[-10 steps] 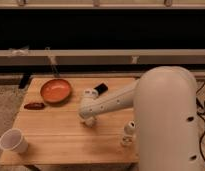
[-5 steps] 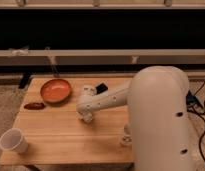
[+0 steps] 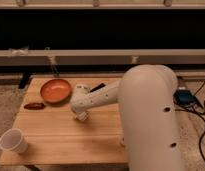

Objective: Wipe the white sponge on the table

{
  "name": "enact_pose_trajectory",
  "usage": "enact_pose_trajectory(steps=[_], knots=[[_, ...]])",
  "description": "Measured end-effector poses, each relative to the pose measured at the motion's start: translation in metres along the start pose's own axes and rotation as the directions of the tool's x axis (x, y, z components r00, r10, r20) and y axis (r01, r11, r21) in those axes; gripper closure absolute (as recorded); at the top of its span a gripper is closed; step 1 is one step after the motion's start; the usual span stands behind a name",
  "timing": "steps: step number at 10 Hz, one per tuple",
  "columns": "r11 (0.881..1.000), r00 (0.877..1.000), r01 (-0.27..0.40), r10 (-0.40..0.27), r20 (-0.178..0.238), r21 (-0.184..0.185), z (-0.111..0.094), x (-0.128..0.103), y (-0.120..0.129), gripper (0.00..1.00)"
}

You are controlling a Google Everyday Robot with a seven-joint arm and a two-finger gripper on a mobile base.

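The robot's one arm reaches from the right across the counter (image 3: 56, 131), and the gripper (image 3: 79, 111) at its end points down near the middle of the wood, a little to the right of the orange bowl (image 3: 56, 91). Right under the tip sits a small pale lump, touching the wood. I think this is the white sponge (image 3: 82, 119), but only a bit of it peeks out. So the sponge lies straight below the gripper, not off to one side, and the next move looks like a slide along the wood, not a reach. The bowl is close on the left and a dark red thing (image 3: 34, 106) lies past it near the left edge, so a push that way has less room. There is more bare wood toward the front, where a white cup (image 3: 13, 141) stands well apart in the near left corner. The gripper is closed, but I cannot tell if it truly has hold of the sponge. I cannot tell which way the sponge's long side runs either. The big white arm hides the right side of the counter. A small black thing (image 3: 97, 87) shows just behind the arm, too dim to name.
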Motion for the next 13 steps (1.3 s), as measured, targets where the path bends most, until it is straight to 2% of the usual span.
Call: enact_pose_trajectory(steps=[3,8,11,13], knots=[[0.998,0.998,0.055,-0.055,-0.008,-0.022,0.008,-0.013,0.015,1.0],[0.997,0.998,0.065,-0.065,-0.009,-0.03,0.008,-0.013,0.02,1.0],[0.991,0.993,0.12,-0.12,0.001,-0.061,0.006,-0.022,0.045,1.0],[0.989,0.991,0.136,-0.136,0.003,-0.064,0.006,-0.021,0.047,1.0]])
